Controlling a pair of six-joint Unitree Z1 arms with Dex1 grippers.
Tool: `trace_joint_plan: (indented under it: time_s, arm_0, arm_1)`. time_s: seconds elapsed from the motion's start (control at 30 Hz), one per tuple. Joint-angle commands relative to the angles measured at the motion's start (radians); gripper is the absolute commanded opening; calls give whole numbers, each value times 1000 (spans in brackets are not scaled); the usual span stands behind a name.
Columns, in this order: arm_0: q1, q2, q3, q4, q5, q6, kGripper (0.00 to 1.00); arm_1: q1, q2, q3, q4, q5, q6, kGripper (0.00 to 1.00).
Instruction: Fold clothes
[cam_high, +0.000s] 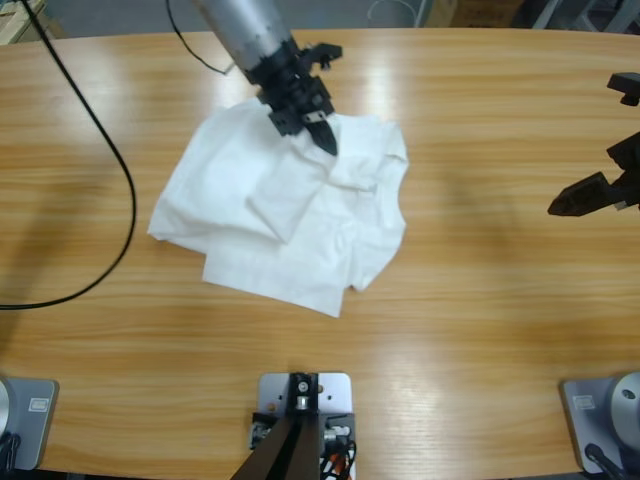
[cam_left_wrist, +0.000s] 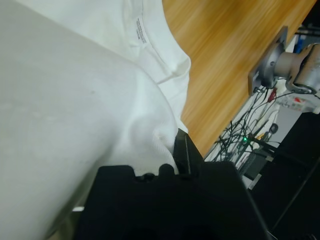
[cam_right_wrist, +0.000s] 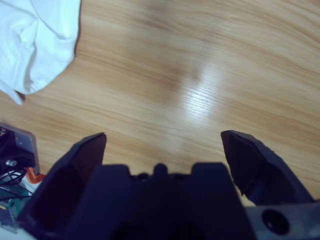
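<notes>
we see the white t-shirt (cam_high: 285, 215) lying crumpled and partly folded on the wooden table (cam_high: 480, 330), left of the middle. the left gripper (cam_high: 322, 133) comes down from the top edge onto the shirt's upper part, and in the left wrist view its jaws are pinched shut on a bunched fold of the cloth, close below the ribbed neck (cam_left_wrist: 167, 57) with its small label (cam_left_wrist: 140, 31). the right gripper (cam_right_wrist: 162, 147) hangs at the table's right edge, well apart from the shirt, its jaws spread wide over bare wood. a black cable (cam_high: 105, 160) loops across the table's left end.
</notes>
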Motion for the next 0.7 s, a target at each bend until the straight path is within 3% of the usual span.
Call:
trace_joint_plan:
  time_s: [0.03,0.07,0.1,0.17,0.23,0.5,0.7]
  arm_0:
    - [-48,142,-85,51,-29,1,6]
    - [-52,140,-104,63,-26,8,457]
    - [-55,139,-124,74,-22,16,741]
    - [-63,134,-166,93,-9,33,948]
    - [-69,130,-199,104,-5,40,996]
    - [-82,124,-283,154,16,47,996]
    - [-19,9,-117,158,121,107,996]
  arm_1:
    - [-21,-12,31,-11,-8,-15,941]
    - [-21,-12,31,-12,-7,-15,941]
    - [-22,-10,31,-12,-7,-16,941]
    - [-21,-7,31,-14,-7,-16,941]
    - [-22,-6,33,-14,-5,-16,941]
    - [-21,-15,36,-15,-2,-16,941]
    - [-21,-43,41,-20,-2,-16,1000]
